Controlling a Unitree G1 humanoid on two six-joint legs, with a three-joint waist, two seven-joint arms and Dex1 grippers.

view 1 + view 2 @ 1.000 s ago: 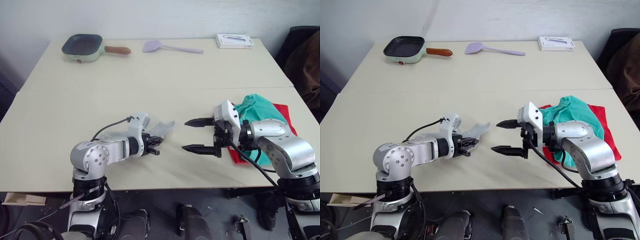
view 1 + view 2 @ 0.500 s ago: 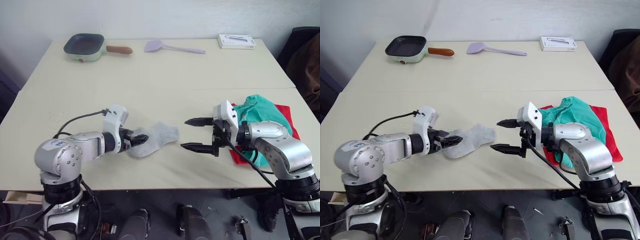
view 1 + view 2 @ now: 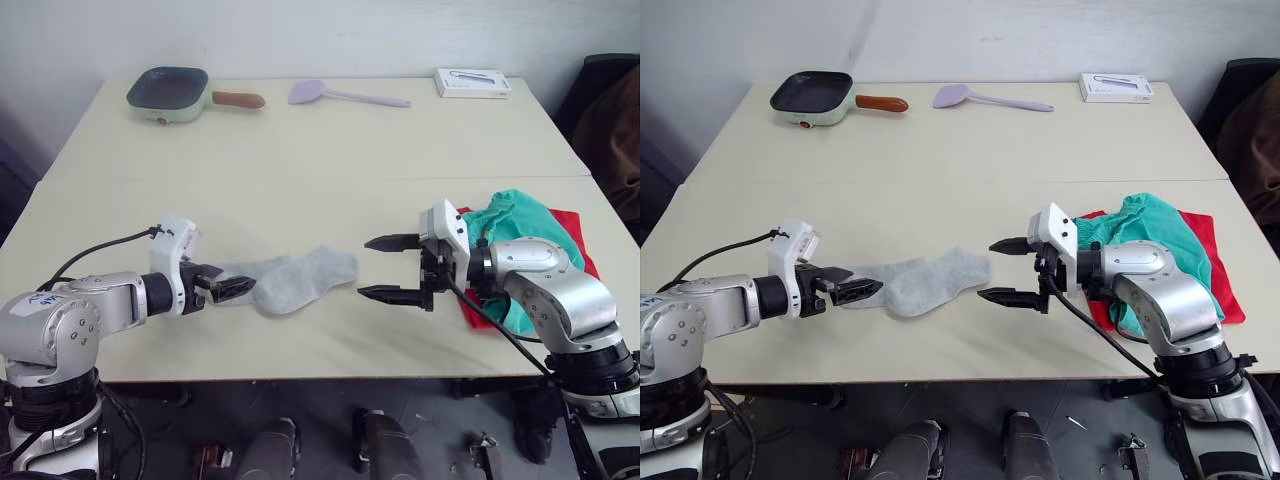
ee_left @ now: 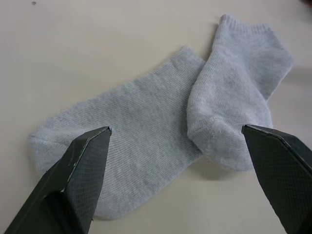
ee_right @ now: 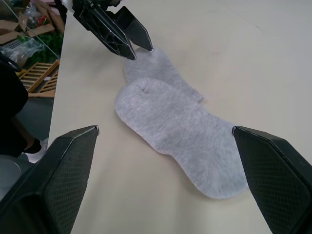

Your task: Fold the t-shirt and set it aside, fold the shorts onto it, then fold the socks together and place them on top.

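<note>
Socks flat on table btwn grippers, L gripper spread, empty, at toe end, R gripper wide, empty.

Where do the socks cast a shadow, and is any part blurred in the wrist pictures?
Left wrist view: the socks look sharp, with a soft shadow under the folded heel; the left gripper fingers are softer at the frame edge. Right wrist view: only a faint shadow along the socks' edge on the table.
</note>
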